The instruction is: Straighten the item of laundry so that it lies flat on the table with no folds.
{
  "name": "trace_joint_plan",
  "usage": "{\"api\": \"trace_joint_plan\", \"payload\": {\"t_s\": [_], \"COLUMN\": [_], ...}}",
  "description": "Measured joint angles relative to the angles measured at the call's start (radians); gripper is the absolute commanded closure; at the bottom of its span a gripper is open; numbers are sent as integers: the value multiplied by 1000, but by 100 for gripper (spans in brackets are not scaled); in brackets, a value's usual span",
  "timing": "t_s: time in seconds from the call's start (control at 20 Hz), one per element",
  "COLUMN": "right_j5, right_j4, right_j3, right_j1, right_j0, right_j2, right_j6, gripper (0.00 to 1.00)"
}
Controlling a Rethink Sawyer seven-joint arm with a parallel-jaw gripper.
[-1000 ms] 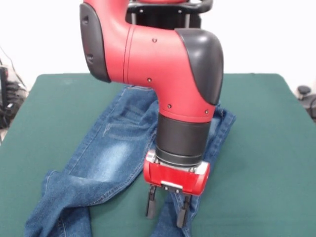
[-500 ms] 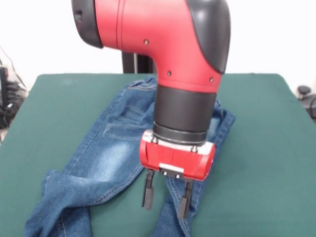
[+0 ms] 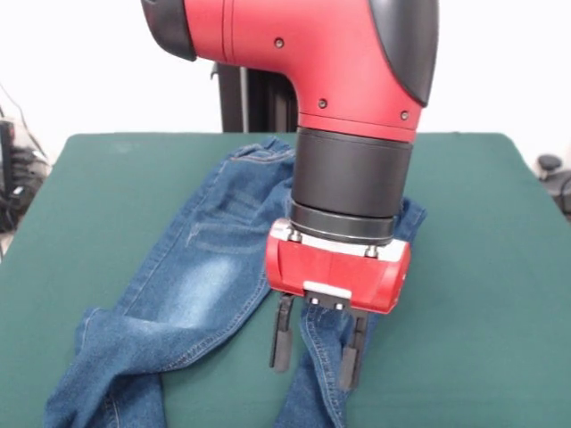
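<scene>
The item of laundry, a small pair of blue denim jeans (image 3: pixel 201 276) with a faded pale thigh patch, lies on the dark green table (image 3: pixel 80 205). Its waistband is at the far middle. One leg runs toward the near left, where its lower part is folded over. The other leg runs down the middle, mostly behind the arm. My gripper (image 3: pixel 316 355) hangs over this second leg with its two black fingers (image 3: pixel 282 337) apart and nothing between them. It is open. The tips do not touch the cloth.
The big red and black arm (image 3: pixel 339 107) fills the upper middle and hides part of the jeans. Dark cables and gear sit off the table at the left edge (image 3: pixel 13 169) and right edge (image 3: pixel 553 174).
The gripper has shifted to the right and a little nearer, with the arm rising in the picture. The fingers stay apart. The jeans have not moved.
</scene>
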Motion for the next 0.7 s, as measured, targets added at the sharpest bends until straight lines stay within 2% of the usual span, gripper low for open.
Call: {"api": "trace_joint_plan", "payload": {"t_s": [0.7], "right_j5": [0], "right_j4": [1], "right_j3": [-5], "right_j1": [16], "right_j0": [1], "right_j2": [0], "right_j6": [0], "gripper": [0]}}
